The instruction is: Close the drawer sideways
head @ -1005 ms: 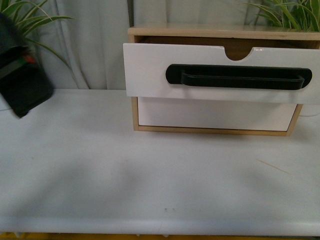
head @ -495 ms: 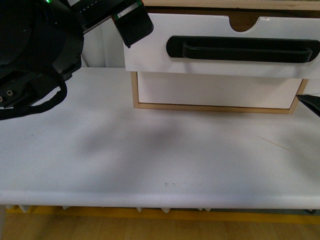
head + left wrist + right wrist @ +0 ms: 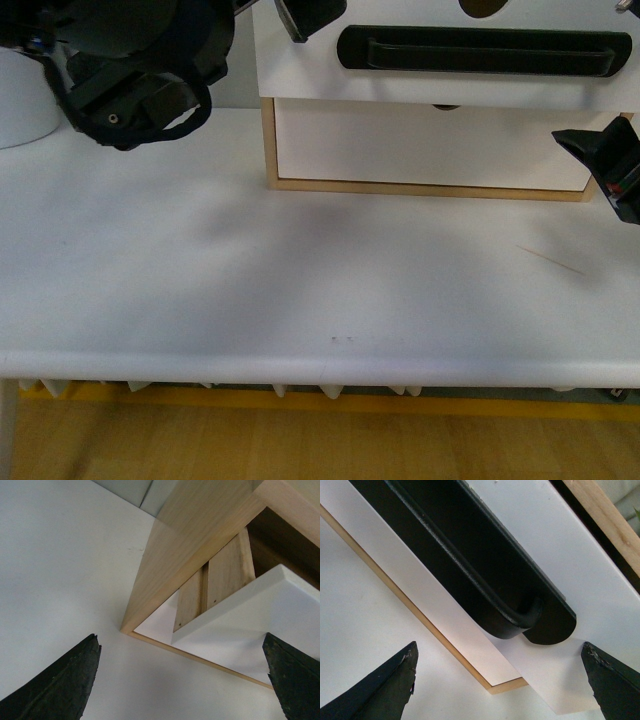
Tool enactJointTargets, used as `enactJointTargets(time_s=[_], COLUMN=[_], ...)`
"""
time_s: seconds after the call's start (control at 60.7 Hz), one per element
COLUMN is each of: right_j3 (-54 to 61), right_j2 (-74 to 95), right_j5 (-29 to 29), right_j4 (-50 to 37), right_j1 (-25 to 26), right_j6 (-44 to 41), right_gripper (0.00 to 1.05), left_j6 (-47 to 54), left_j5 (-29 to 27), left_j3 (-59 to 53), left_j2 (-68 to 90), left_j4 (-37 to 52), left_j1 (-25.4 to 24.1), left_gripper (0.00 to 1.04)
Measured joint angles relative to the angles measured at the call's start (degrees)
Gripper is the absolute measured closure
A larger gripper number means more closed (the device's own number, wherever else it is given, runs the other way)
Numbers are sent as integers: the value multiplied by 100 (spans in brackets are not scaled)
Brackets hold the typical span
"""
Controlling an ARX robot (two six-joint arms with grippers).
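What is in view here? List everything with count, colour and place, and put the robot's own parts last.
drawer: one, glossy white, top of the cabinet, pulled out
handle: one, black bar, across the drawer front
plain drawer: one, white, under the open one, shut
cabinet: one, light wood, at the back of the table
table: one, white, fills the foreground
streak: one, thin and tan, on the table at right
rounded object: one, white, cut off at far left; cannot tell what it is
floor: yellowish wood, below the table edge
left arm: one, black, upper left by the drawer's left end; jaws open
right arm: one, black, at the right edge near the handle's end; jaws open
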State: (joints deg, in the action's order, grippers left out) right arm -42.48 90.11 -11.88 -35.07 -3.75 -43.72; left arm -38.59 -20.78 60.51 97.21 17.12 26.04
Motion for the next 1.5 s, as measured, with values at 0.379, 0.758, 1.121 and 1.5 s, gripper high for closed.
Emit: enactJointTargets(time_s=[0.379, 0.758, 1.121, 1.5], right_j3=[-916, -1464, -234, 1801], right_j2=[931, 1296, 105, -3086], right_j5=[42, 87, -118, -264], right_j4=[-46, 94, 74, 933], right_j1=[125, 181, 321, 776], right_j6=[-17, 70, 317, 1145], right_gripper=[9, 9, 9, 9], left_j6=[-28, 28, 140, 824], left_j5=[192, 293, -92, -855], left_j3=[1270, 1862, 455, -2459], left_j2=[1032, 1386, 304, -2717], left_j4=[-236, -564, 0, 28], left_j1=[-66, -74, -210, -428], left_gripper=[6, 6, 6, 6])
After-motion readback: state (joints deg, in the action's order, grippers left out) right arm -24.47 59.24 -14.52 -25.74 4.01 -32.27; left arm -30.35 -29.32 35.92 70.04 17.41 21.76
